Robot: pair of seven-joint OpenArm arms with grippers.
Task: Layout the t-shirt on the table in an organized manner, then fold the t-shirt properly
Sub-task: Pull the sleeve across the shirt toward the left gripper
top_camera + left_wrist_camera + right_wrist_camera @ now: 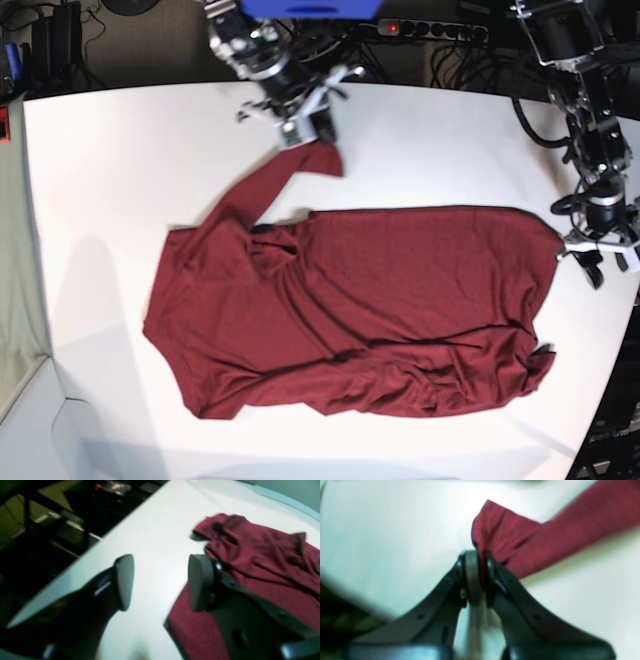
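Maroon shirt [360,310] is lying rumpled across the middle of the white table [120,150], one sleeve reaching toward the far side | right gripper [480,562] is pinching that sleeve's end, jaws clenched on the cloth | left gripper [160,580] is hovering released, jaws apart, beside the shirt's right edge

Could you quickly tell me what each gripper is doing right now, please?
Left gripper: open, empty, above the table.
Right gripper: shut on the t-shirt sleeve end.

Power strip [430,30] — tangled cables [455,55].
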